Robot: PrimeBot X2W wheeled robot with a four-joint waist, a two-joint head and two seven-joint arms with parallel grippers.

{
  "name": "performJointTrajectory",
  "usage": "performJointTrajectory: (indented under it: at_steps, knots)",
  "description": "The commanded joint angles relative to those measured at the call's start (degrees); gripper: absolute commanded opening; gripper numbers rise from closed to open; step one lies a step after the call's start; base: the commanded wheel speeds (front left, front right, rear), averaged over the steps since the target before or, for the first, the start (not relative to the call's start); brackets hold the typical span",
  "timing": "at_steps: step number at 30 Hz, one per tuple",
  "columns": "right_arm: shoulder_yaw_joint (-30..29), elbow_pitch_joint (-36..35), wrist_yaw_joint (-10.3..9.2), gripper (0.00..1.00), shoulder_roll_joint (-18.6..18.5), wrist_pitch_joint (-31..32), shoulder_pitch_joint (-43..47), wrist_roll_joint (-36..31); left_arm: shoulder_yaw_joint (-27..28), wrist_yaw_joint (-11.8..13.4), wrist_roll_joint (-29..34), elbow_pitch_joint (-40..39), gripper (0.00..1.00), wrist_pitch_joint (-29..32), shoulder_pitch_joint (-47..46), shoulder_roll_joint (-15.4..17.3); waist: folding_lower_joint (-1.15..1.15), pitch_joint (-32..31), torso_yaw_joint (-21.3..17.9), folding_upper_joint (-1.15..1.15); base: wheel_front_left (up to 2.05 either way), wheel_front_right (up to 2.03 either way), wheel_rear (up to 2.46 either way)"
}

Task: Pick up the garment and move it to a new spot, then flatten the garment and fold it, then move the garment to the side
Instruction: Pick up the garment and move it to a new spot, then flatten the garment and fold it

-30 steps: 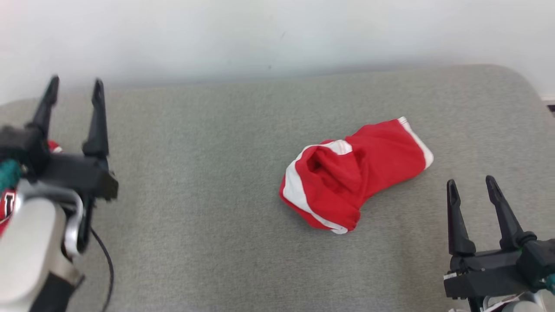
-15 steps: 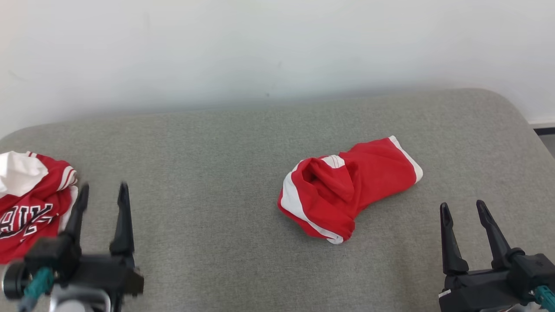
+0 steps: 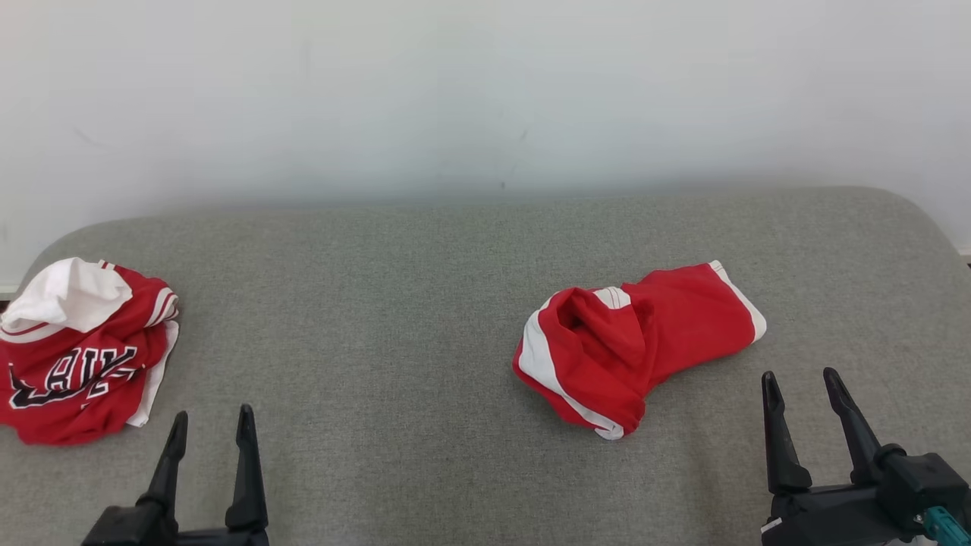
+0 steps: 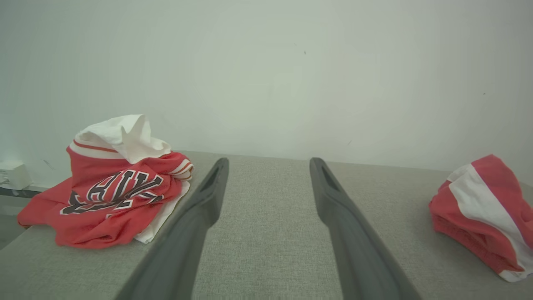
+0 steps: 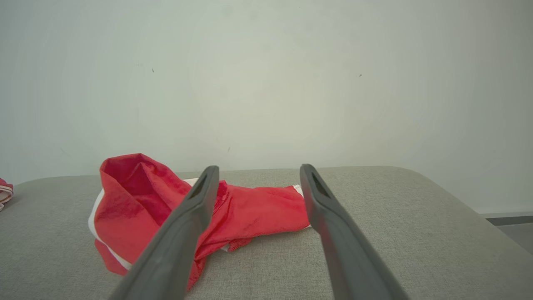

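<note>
A crumpled red garment with white bands (image 3: 645,345) lies right of centre on the grey padded surface (image 3: 379,303); it also shows in the left wrist view (image 4: 483,208) and the right wrist view (image 5: 125,196). A second red and white garment with dark lettering (image 3: 76,356) is bunched at the far left (image 4: 116,196). My left gripper (image 3: 212,413) stands open near the front edge, right of the lettered garment, empty (image 4: 270,162). My right gripper (image 3: 800,375) is open and empty at the lower right, just right of the banded garment (image 5: 259,168).
A white wall (image 3: 485,91) rises right behind the padded surface. The surface's rounded right corner (image 3: 910,220) drops off to the floor. A small white box (image 4: 14,175) sits beyond the surface's left end. A wide grey stretch separates the two garments.
The head camera has shifted, so the whole scene sits lower. My left gripper has come away from the lettered garment and down to the front edge, still open. Neither garment has moved.
</note>
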Motion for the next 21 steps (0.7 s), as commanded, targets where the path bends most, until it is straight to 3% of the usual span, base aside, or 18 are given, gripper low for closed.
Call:
performJointTrajectory:
  at_steps: [1,21]
  knots:
    - [0.1,0.3,-0.13,1.0,0.1,-0.2,0.4,0.2,0.7,-0.2,0.9,-0.4,1.0,-0.2,1.5,-1.0,0.0,-0.2,0.2,0.0,0.0,0.0,0.0]
    - [2.0,4.4,-0.13,1.0,0.1,-0.8,0.4,1.4,8.0,-6.1,8.6,1.3,1.0,-0.2,4.7,-8.2,0.0,-0.1,1.5,0.0,0.0,0.0,0.0]
